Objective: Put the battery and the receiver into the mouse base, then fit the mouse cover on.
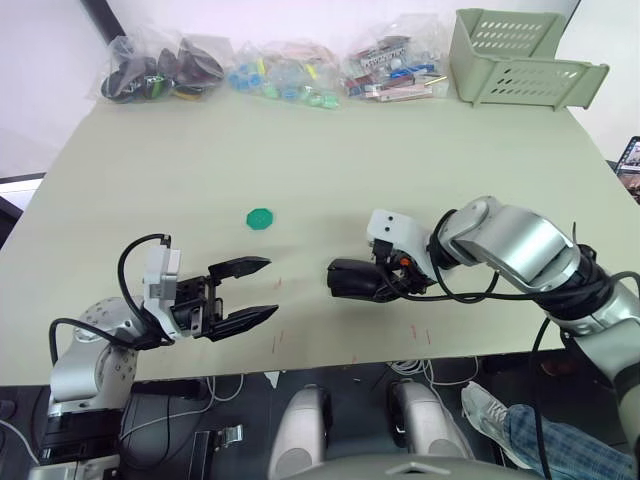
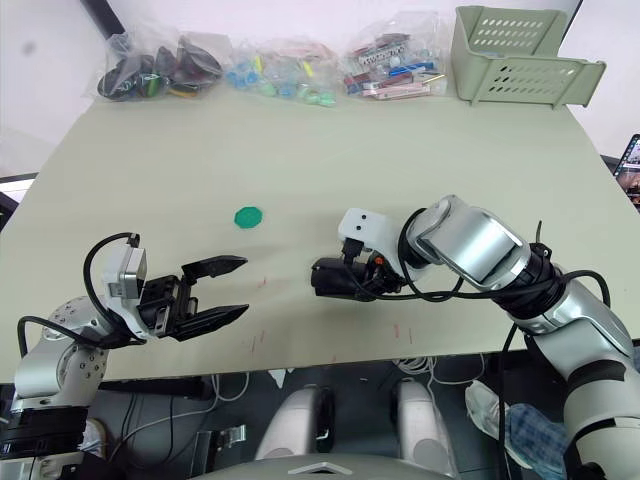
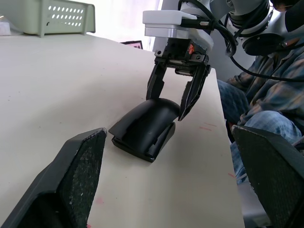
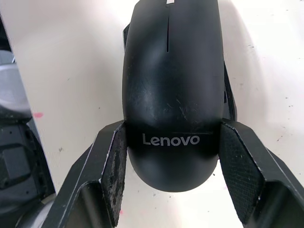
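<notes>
The mouse cover (image 1: 352,278), a glossy black shell with a pale logo (image 4: 171,139), lies on top of the mouse base (image 3: 138,149) near the table's front edge, right of centre. The base's lower rim sticks out a little under the shell. My right gripper (image 1: 376,281) straddles the cover's logo end, with both pads (image 4: 115,161) pressed against its sides. My left gripper (image 1: 271,287) hovers open to the left of the mouse, a hand's width away, its fingers pointing at it. The battery and the receiver are hidden.
A round green disc (image 1: 259,218) lies on the table behind the left gripper. Clear bags of small parts (image 1: 280,70) line the far edge, and a pale green basket (image 1: 520,60) stands at the far right. A person in a plaid shirt (image 3: 270,90) sits beyond the table's front edge.
</notes>
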Controlling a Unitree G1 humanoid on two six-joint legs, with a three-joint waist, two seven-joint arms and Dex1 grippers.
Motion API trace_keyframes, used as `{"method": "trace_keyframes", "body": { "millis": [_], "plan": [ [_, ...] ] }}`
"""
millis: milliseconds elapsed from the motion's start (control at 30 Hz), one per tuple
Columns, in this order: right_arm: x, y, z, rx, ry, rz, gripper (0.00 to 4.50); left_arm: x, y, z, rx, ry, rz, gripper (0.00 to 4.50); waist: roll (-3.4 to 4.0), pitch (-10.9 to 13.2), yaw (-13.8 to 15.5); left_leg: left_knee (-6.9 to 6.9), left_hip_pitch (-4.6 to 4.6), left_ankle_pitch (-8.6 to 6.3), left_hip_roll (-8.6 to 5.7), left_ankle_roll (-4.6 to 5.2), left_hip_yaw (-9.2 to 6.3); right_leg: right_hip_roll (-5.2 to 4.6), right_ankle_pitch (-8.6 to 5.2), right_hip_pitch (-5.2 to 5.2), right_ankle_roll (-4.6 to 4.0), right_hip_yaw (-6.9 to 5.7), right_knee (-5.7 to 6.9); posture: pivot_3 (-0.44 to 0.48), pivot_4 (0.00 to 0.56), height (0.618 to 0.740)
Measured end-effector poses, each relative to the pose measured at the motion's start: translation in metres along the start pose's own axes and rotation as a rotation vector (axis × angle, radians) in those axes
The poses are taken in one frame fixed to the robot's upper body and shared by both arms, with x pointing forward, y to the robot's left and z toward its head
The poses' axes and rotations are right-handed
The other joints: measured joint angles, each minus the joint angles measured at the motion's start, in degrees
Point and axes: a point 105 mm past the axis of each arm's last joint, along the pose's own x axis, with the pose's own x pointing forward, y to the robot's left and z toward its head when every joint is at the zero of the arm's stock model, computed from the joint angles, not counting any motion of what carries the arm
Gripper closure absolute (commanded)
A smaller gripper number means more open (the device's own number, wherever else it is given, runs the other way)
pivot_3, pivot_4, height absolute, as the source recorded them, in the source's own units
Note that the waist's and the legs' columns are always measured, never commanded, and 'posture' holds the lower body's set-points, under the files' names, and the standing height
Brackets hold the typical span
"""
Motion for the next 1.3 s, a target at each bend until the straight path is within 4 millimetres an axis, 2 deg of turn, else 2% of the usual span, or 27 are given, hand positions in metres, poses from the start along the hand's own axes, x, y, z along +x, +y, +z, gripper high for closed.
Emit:
{"method": "trace_keyframes", "body": {
  "millis": [500,1300],
  "plan": [
    [-0.002,-0.002,-0.014,-0.154,0.023,0.018,2.26,-0.001,0.003,-0.003,-0.013,0.006,0.008,0.00,-0.02,0.0,0.1,0.05,0.01,0.00,-0.01,0.00,0.00,-0.02,0.00,0.05,0.01,-0.01,-0.01,0.000,0.150,0.740],
    [0.001,-0.006,-0.007,-0.090,0.030,0.030,2.26,-0.002,0.001,-0.006,-0.022,0.002,0.012,0.00,-0.06,-0.1,0.0,0.09,0.08,0.00,0.03,0.00,-0.03,0.02,0.00,0.11,0.00,-0.05,0.01,0.000,0.150,0.740]
  ]
}}
